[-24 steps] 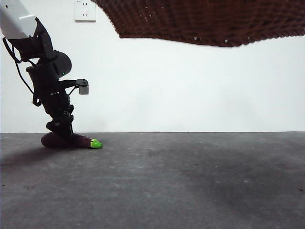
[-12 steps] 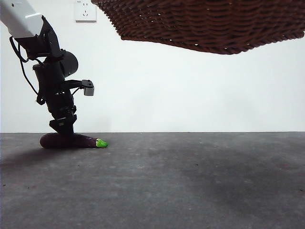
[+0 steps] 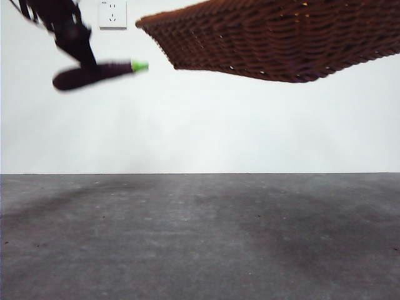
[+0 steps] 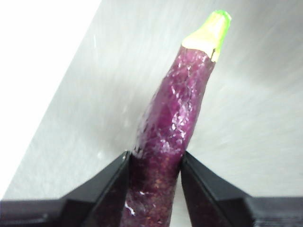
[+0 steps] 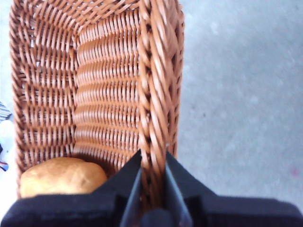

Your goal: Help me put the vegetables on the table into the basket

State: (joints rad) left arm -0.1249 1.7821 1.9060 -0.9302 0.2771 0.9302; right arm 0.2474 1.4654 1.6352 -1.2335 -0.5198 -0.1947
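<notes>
So the left gripper (image 4: 154, 163), clamped on the eggplant (image 3: 94, 74), has just hoisted it off the table (image 3: 200, 237) up beside the basket (image 3: 281, 40) the right gripper (image 5: 152, 182) pinches by its rim, so dropping it in looks next.

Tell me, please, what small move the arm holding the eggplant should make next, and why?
Probably carry it sideways over the basket. The left gripper is shut on the eggplant, lifted clear of the table yet beside the rim, not above it. The right gripper holds the basket aloft.

Front cam low, level across table (image 3: 200, 237); wrist cams close-up.
</notes>
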